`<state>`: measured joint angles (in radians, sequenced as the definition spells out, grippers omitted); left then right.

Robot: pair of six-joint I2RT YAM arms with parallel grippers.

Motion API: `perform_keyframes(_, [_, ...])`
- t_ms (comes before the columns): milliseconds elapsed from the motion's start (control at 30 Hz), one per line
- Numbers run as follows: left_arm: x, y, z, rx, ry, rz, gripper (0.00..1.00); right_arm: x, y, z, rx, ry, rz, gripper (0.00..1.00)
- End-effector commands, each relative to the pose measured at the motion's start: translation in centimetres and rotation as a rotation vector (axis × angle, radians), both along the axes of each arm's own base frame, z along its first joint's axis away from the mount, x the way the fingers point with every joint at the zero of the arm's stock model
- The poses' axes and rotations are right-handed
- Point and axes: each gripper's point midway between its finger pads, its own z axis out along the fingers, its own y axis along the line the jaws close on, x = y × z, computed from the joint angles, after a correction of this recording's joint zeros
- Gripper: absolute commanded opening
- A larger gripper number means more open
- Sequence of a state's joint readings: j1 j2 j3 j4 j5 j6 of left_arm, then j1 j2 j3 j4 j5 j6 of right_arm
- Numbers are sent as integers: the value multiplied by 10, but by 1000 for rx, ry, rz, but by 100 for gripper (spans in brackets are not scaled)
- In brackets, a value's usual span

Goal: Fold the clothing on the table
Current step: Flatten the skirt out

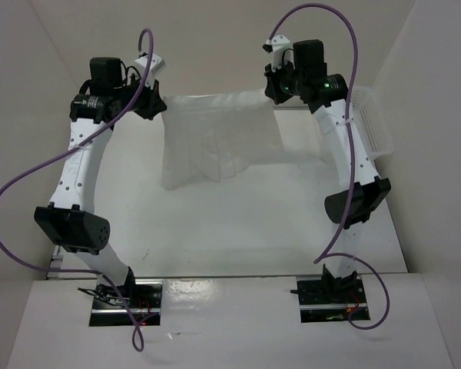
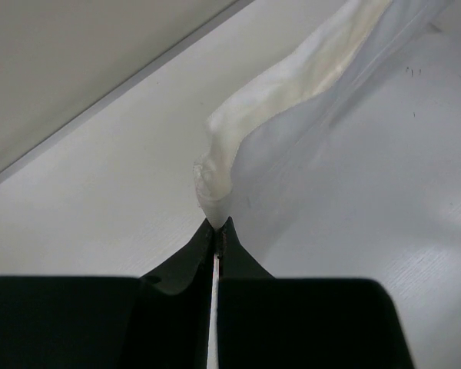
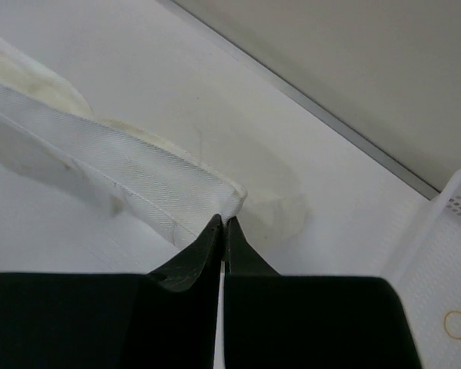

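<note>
The clothing (image 1: 215, 142), a white pleated skirt, hangs stretched between both grippers over the far part of the table (image 1: 238, 223), its lower edge on the tabletop. My left gripper (image 1: 155, 106) is shut on the skirt's left top corner; in the left wrist view the fabric (image 2: 292, 100) rises from the pinched tips of the gripper (image 2: 217, 224). My right gripper (image 1: 273, 91) is shut on the right top corner, where the woven waistband (image 3: 138, 181) ends between the tips of that gripper (image 3: 224, 221).
A white plastic mesh basket (image 1: 373, 127) stands at the table's far right edge, its rim (image 3: 446, 231) close to my right gripper. Beige walls enclose the table at the back and sides. Purple cables loop off both arms.
</note>
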<state>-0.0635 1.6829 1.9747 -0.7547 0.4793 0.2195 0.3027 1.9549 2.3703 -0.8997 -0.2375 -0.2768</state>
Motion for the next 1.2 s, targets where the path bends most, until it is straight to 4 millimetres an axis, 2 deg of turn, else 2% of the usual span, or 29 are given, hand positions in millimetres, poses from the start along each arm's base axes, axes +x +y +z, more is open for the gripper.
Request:
perform_keyframes(0, [-12,7,78,-18,-211,58,0,-12,-14,85,66,-211,-58,0])
perform_keyframes(33, [-15,7,82,-19,-221,57,0,-22,-14,93,76,-223,-42,0])
perform_keyframes(133, [-33,8,96,-13,-258,53,0,-35,-13,95,84,-216,-16,0])
perform_keyframes(167, [-38,9,95,-12,-249,53,0,-45,-14,105,86,-238,0,0])
perform_keyframes(200, [-49,8,104,-8,-272,39,0,-49,-15,99,81,-220,0,0])
perform_keyframes(300, [-72,6,102,24,-278,-14,0,-74,-15,98,61,-212,64,0])
perform_keyframes(433, [-106,-2,87,54,-258,-120,0,-118,-11,97,51,-198,187,0])
perform_keyframes(467, [-124,-6,87,49,-258,-159,0,-126,-11,93,35,-195,219,0])
perform_keyframes(500, [-132,-8,81,56,-246,-184,0,-145,-14,99,36,-201,241,0])
perform_keyframes(533, [-140,-8,80,74,-258,-209,0,-155,-14,100,33,-204,261,0])
perform_keyframes(567, [-160,-11,84,73,-268,-240,0,-165,-13,96,28,-197,297,0])
perform_keyframes(600, [-167,-11,80,81,-263,-256,0,-181,-16,106,30,-234,312,0])
perform_keyframes(633, [-175,-11,78,99,-271,-279,0,-191,-18,103,24,-224,326,0])
perform_keyframes(667, [-190,-11,72,104,-254,-294,0,-197,-15,97,27,-214,353,0])
perform_keyframes(800, [-209,-18,52,90,-197,-366,0,-211,-13,76,21,-153,405,0])
perform_keyframes(900, [-201,-23,27,57,-112,-398,0,-202,-7,48,18,-71,428,0])
perform_keyframes(1000, [-177,-27,2,37,-32,-410,0,-180,0,20,18,1,423,0])
perform_keyframes(1033, [-160,-28,-10,27,10,-407,0,-168,2,1,7,55,414,0])
perform_keyframes(1067, [-151,-29,-18,18,38,-403,0,-156,5,-4,14,56,398,0])
perform_keyframes(1100, [-129,-30,-33,23,80,-390,0,-138,5,-23,4,102,355,0])
perform_keyframes(1167, [-106,-30,-43,21,106,-368,0,-114,5,-43,-10,130,298,0])
